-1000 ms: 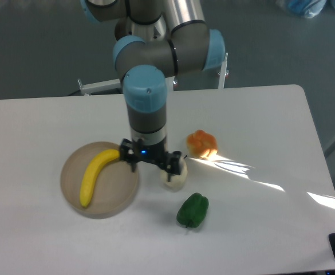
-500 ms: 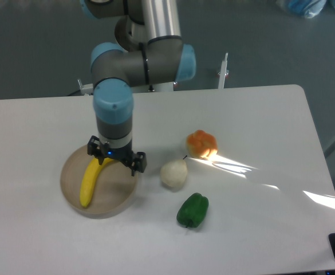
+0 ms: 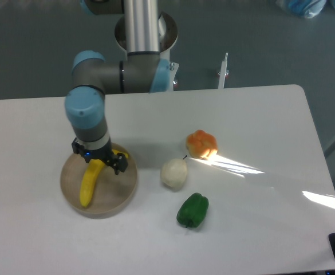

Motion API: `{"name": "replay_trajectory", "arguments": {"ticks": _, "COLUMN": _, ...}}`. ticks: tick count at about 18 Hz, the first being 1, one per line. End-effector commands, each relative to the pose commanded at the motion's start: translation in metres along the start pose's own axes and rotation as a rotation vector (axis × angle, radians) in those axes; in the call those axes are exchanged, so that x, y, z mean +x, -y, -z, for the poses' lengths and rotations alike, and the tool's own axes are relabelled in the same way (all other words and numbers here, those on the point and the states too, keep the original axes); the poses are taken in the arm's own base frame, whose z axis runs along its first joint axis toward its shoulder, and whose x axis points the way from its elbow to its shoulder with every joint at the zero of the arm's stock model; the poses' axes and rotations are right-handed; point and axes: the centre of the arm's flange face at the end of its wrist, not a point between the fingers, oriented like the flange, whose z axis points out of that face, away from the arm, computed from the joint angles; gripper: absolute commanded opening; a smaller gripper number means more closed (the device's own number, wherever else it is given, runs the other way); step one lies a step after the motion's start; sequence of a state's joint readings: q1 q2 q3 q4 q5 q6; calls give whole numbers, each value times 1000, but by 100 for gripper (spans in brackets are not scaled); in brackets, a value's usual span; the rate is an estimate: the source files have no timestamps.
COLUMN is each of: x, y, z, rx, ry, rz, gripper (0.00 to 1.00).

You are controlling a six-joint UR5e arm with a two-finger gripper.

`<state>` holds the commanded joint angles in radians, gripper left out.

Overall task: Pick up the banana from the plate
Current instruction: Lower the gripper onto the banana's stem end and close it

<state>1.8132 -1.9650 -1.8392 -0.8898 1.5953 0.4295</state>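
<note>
Item 1: one black two-finger pincer [image 3: 98,160] on a grey and pale blue arm, pointing straight down over the upper part of the plate. Its fingers are released, spread wide apart.

Item 2: one bright yellow, gently curved, unpeeled banana [image 3: 90,183]. It lies directly under the pincer, its upper end hidden beneath the pincer body with a short yellow tip showing just to the right of it, its lower end reaching down and to the left. It rests on the plate.

Item 3: one round, flat, tan-beige plate with a low rim [image 3: 121,192], beneath the pincer and spreading below it.

Item 4: one pale whitish pear [image 3: 174,173], to the right of the pincer, off the plate, on the table.

Item 5: one orange, lumpy rounded fruit [image 3: 202,143], farther right than the pear and slightly above it.

Item 6: one dark green bell pepper [image 3: 192,210], to the lower right of the pincer, below the pear.

Item 7: one white table [image 3: 259,126] carrying all of the above.
</note>
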Motion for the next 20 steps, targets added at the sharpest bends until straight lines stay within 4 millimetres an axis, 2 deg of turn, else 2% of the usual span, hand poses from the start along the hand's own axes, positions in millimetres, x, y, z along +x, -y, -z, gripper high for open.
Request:
{"name": "replay_trajectory", "arguments": {"ticks": 6, "x": 19, "y": 4, "z": -3, "rx": -4, "ry": -4, "rz": -8, "gripper": 100}}
{"name": "replay_trajectory", "arguments": {"ticks": 10, "x": 26, "y": 10, "z": -15, "rx": -10, "ry": -5, "rz": -16, "gripper": 100}}
{"name": "replay_trajectory", "arguments": {"ticks": 13, "x": 26, "y": 12, "z": -21, "rx": -13, "ry": -5, "rz": -17, "gripper": 100}}
{"name": "replay_trajectory", "arguments": {"ticks": 16, "x": 25, "y": 13, "z": -20, "rx": -9, "ry": -3, "rz": -19, "gripper": 100}}
{"name": "replay_trajectory", "arguments": {"ticks": 17, "x": 24, "y": 13, "z": -20, "rx": -10, "ry": -2, "rz": -19, "gripper": 93}}
{"name": "replay_trajectory", "arguments": {"ticks": 20, "x": 25, "y": 13, "z": -22, "rx": -12, "ry": -3, "rz": -23, "gripper": 58}}
